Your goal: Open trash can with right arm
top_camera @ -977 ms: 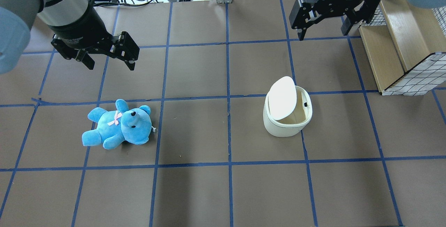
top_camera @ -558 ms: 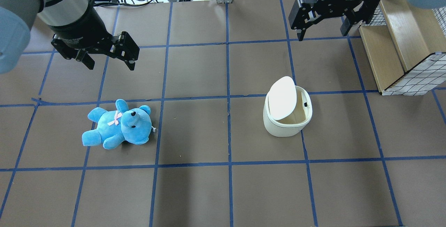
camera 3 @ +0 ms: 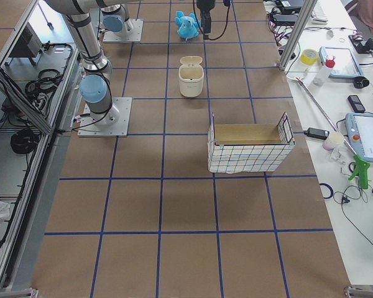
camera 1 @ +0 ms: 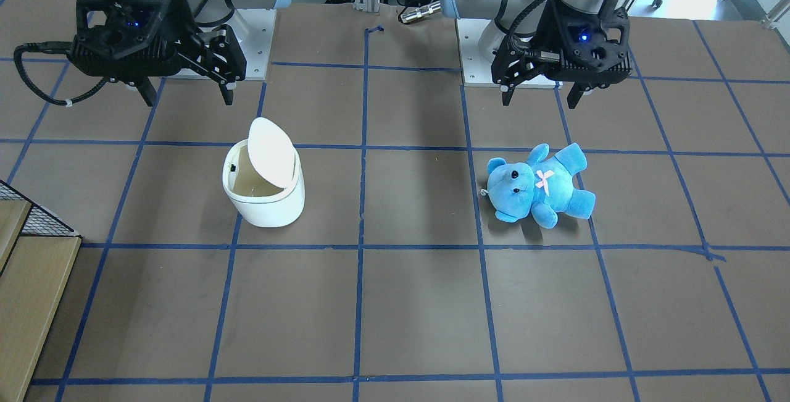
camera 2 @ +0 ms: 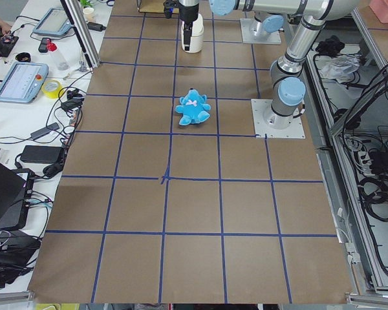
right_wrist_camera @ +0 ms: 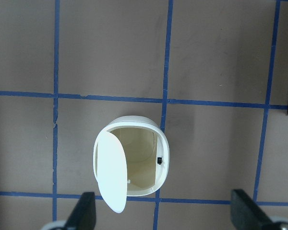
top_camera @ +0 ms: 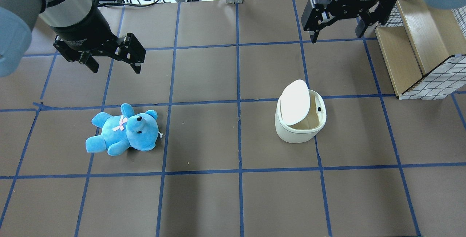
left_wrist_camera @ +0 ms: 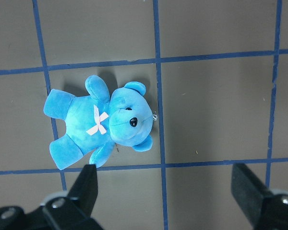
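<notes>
A: Where's the trash can?
B: On the table, lid tipped up, at seven o'clock from the right gripper, overhead view.
A: The pincers?
B: Right one spread wide, empty, well clear. The left gripper likewise — teddy bear at its six o'clock.

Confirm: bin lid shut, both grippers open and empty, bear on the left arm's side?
No: the lid of the bin is flipped open, tan inside showing, per the right wrist view. The left gripper and right gripper are open and empty; the bear is on the left arm's side.
</notes>
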